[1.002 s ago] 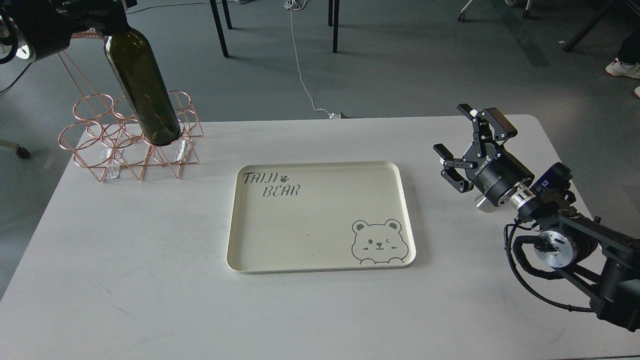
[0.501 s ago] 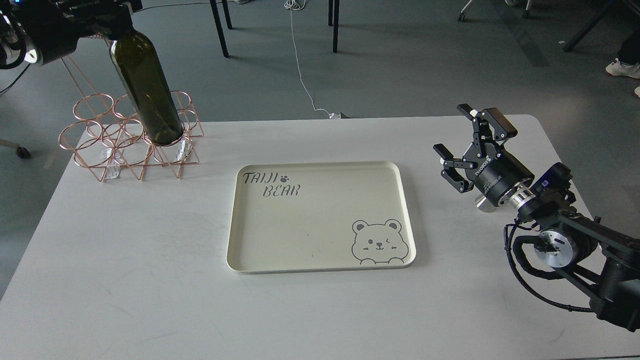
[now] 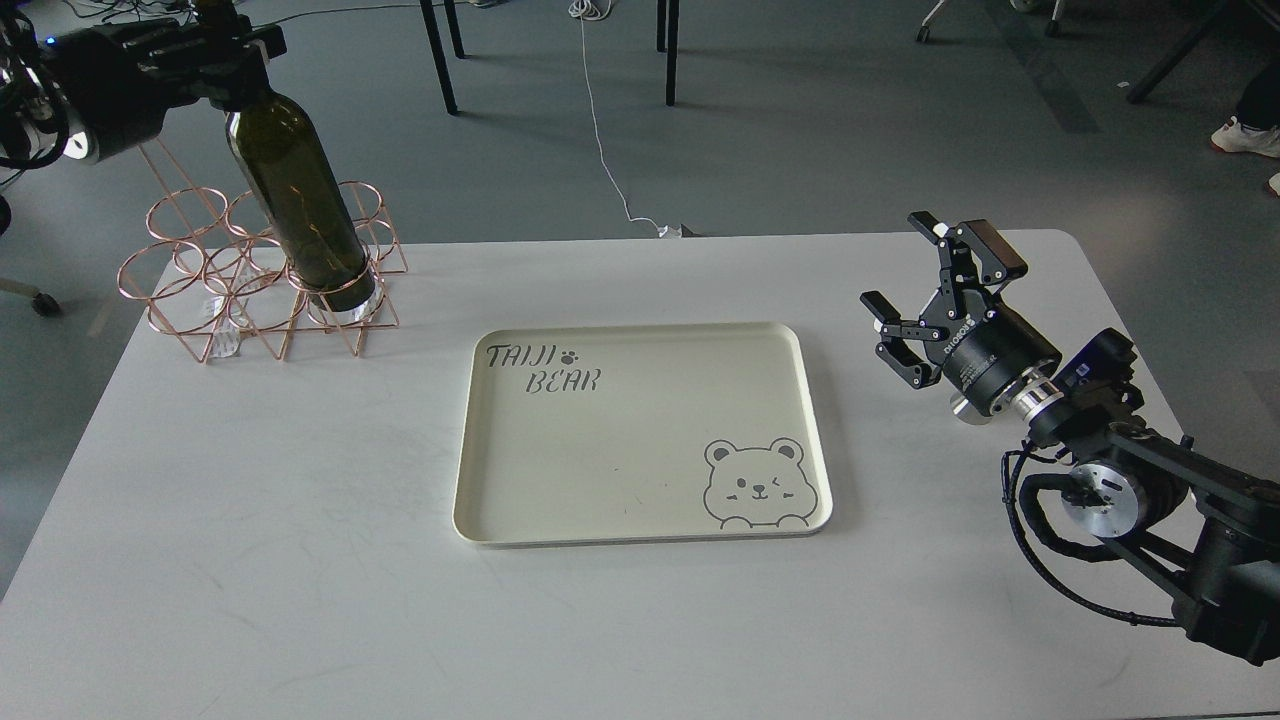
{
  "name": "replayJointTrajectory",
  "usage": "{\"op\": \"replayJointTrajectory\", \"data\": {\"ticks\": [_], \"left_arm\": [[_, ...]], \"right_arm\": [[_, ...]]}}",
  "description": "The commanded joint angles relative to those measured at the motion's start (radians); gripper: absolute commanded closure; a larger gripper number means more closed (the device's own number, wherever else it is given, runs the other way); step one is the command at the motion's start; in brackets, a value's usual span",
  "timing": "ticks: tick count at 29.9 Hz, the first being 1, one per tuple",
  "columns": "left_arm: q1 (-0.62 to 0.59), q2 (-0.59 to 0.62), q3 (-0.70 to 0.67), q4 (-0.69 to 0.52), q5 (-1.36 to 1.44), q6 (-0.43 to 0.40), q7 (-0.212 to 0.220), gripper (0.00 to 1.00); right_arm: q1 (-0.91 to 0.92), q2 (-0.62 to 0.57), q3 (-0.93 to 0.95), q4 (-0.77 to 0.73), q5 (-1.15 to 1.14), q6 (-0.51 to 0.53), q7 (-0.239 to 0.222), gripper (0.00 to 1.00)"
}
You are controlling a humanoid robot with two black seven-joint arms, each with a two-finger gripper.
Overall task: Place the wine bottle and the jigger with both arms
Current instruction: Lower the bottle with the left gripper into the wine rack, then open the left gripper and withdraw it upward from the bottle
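Here the left tool (image 3: 222, 60) clamps the wine bottle (image 3: 300, 200) by its neck; right tool (image 3: 925, 290) gapes, holding nothing.

The left gripper (image 3: 222, 48) clamps the neck of the wine bottle (image 3: 300, 205), which leans with its base in the copper wire rack (image 3: 215, 275) at ten o'clock. The cream tray (image 3: 640, 520) (bear print) sits centre; the right gripper (image 3: 925, 300) gapes at three o'clock.
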Motion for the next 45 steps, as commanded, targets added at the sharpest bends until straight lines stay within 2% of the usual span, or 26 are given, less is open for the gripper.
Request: {"op": "replayJointTrajectory", "data": {"ticks": [1, 23, 34, 37, 41, 43, 45], "left_arm": [[0.003, -0.015, 0.000, 0.017, -0.001, -0.001, 0.000, 0.82], [0.078, -0.049, -0.001, 0.052, -0.009, 0.033, 0.000, 0.74], [0.078, -0.063, 0.000, 0.054, -0.010, 0.033, 0.000, 0.50], [0.078, -0.063, 0.000, 0.054, -0.012, 0.033, 0.000, 0.32], [0.077, -0.063, -0.001, 0.054, -0.012, 0.033, 0.000, 0.21], [0.077, -0.063, 0.000, 0.054, -0.012, 0.035, 0.000, 0.19], [0.078, -0.063, 0.000, 0.054, -0.012, 0.035, 0.000, 0.22]], "right_arm": [[0.000, -0.001, 0.000, 0.000, 0.000, 0.000, 0.000, 0.01], [-0.008, 0.000, -0.005, 0.002, -0.002, 0.000, 0.000, 0.01], [-0.014, -0.001, -0.005, 0.005, -0.002, 0.000, 0.000, 0.01], [-0.014, -0.001, -0.005, 0.005, -0.002, 0.000, 0.000, 0.01], [-0.014, -0.001, -0.003, 0.005, -0.002, 0.000, 0.000, 0.01], [-0.014, -0.001, -0.003, 0.005, -0.002, 0.000, 0.000, 0.01], [-0.014, -0.001, -0.003, 0.005, -0.002, 0.000, 0.000, 0.01]]}}
